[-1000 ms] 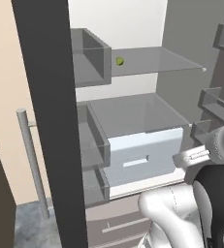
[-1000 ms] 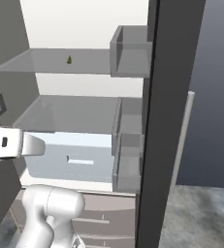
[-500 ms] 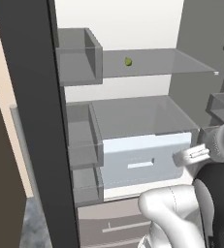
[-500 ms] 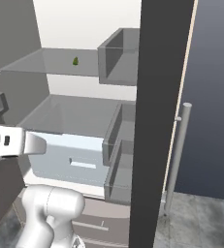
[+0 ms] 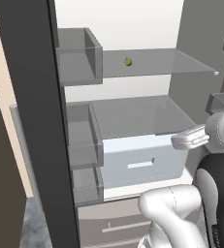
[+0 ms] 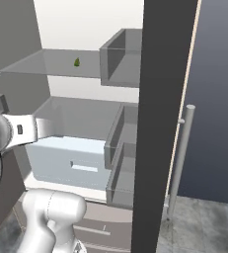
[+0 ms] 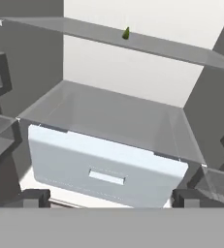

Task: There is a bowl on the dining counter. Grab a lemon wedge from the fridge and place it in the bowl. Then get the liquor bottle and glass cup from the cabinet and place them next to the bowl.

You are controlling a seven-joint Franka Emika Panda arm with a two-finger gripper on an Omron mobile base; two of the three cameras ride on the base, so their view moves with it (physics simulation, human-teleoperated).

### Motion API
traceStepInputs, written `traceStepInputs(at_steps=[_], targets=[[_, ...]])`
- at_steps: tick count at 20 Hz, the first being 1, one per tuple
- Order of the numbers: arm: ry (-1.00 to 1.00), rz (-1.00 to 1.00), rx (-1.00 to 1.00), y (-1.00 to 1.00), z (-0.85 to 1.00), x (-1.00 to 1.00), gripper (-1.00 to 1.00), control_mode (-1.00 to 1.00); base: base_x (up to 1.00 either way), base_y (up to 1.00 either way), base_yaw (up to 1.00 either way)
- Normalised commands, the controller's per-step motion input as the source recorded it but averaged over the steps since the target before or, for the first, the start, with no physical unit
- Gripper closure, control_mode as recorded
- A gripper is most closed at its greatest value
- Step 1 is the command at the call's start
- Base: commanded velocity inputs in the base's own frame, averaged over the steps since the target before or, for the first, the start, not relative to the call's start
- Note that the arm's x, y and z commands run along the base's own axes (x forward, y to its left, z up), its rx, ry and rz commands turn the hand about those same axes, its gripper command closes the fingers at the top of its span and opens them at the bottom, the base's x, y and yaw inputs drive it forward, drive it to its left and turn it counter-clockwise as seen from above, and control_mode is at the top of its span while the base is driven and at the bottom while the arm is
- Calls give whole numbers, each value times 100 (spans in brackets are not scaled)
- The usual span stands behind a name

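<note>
One tiny yellow-green lemon wedge [image 5: 128, 61] sits on clear glass shelf [image 5: 171, 60]; hand [image 7: 108, 198] spread wide, empty.

Clear glass shelf [image 5: 162, 62], translucent plastic door bins [image 5: 79, 55], pale matt drawer [image 5: 142, 162], brushed-metal fridge [image 6: 179, 163] handle.

1 lemon wedge [image 5: 128, 61], 1 fridge [image 5: 147, 29]

A glossy white arm [image 5: 174, 213] of rounded, tube-like segments fills the lower right of the left base view, with a black joint band [image 5: 215, 193] at the right edge. A flat white link [image 6: 24, 129] carries a small dark marking.
</note>
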Motion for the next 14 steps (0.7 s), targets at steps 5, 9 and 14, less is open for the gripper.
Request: traceStepInputs(at_steps=[5, 9, 14], targets=[[-20, 0, 1, 21, 62, 25, -100, -100, 0, 0, 0], [-8, -3, 7, 18, 48, 43, -100, -100, 0, 0, 0], [-2, 0, 0, 4, 4, 36, -100, -100, 0, 0, 0]])
